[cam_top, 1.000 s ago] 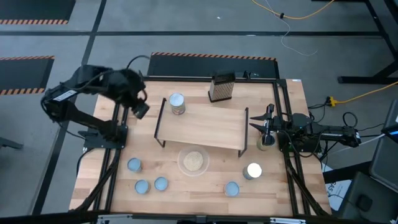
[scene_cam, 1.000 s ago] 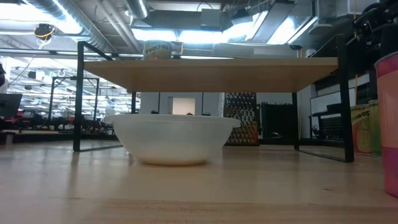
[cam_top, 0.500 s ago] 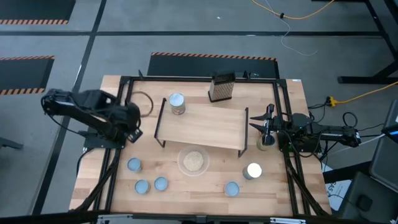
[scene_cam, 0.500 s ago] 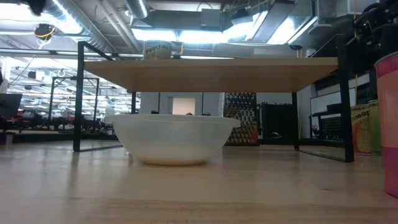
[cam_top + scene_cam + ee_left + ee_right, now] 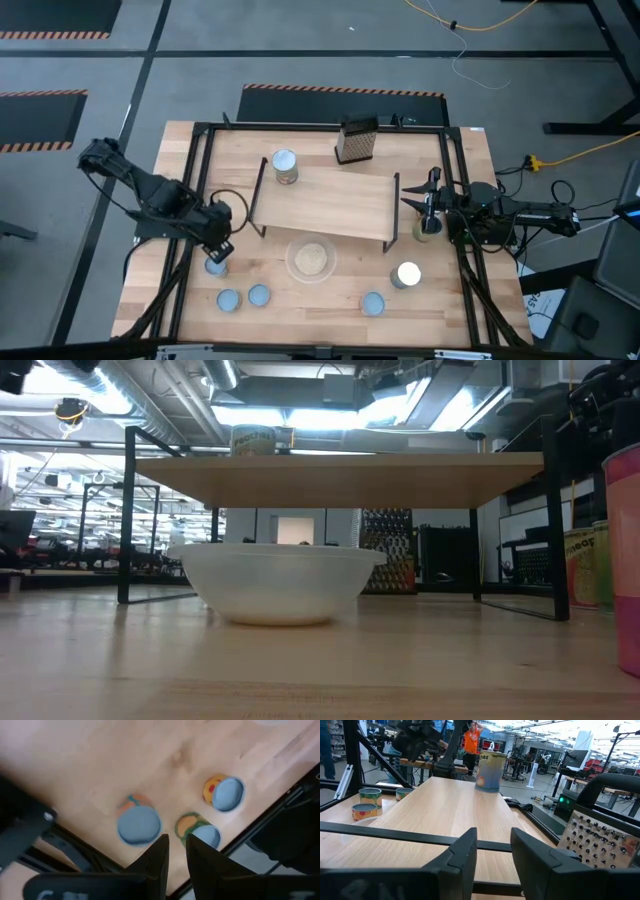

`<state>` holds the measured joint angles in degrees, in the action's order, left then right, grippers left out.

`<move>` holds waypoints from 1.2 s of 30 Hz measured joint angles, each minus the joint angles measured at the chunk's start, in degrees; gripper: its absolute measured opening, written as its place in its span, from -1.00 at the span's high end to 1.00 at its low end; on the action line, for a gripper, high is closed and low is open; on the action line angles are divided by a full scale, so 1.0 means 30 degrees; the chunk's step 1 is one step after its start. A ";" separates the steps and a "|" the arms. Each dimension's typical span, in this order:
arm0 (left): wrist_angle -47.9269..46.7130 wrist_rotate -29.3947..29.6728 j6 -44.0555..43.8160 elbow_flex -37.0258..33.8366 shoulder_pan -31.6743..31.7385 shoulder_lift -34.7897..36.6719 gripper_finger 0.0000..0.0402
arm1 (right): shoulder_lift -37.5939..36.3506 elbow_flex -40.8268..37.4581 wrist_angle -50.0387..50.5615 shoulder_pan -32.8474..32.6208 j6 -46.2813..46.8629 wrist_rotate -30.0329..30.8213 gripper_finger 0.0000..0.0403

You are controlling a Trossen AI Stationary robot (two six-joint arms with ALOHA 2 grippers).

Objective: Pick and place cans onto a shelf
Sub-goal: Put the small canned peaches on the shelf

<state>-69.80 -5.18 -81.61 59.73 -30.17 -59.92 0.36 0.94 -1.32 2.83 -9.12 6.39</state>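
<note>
One tan-labelled can (image 5: 285,167) stands upright on the far left end of the light-wood shelf (image 5: 325,205); it also shows in the low view (image 5: 252,440) and the right wrist view (image 5: 490,770). Three short blue-topped cans (image 5: 215,265) (image 5: 229,299) (image 5: 259,294) stand at the near left, and they show in the left wrist view too (image 5: 139,824). My left gripper (image 5: 218,250) (image 5: 176,842) hovers over them, open by a narrow gap and empty. My right gripper (image 5: 420,205) (image 5: 493,837) waits open at the shelf's right end, beside a can (image 5: 428,228).
A round dish (image 5: 311,259) with beige contents sits in front of the shelf. A dark box grater (image 5: 356,140) stands behind it. A blue-topped can (image 5: 373,303) and a taller silver-topped can (image 5: 407,274) stand at the near right. Black rails (image 5: 190,200) frame the table.
My left gripper has swung from beside the shelf's far left end toward the table's near edge and down, ending over the blue-topped cans at the near left. The cans and the shelf have stayed where they were.
</note>
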 joint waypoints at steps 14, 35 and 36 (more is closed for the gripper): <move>0.6201 0.0047 -0.7155 -0.1891 -0.3666 -0.0399 0.71 | 0.0000 0.0001 0.0002 0.0000 0.0007 0.0000 0.38; 0.8938 -0.4115 -0.9503 -0.2051 -0.5663 -0.6194 0.71 | 0.0000 -0.0004 0.0007 0.0000 0.0007 0.0000 0.38; 0.8939 -0.4176 -0.9632 -0.2051 -0.5738 -0.6425 0.71 | 0.0000 0.0000 0.0007 0.0000 0.0007 0.0000 0.38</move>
<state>-42.98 -17.71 -110.51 53.58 -47.39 -79.20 0.36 0.94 -1.30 2.83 -9.10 6.39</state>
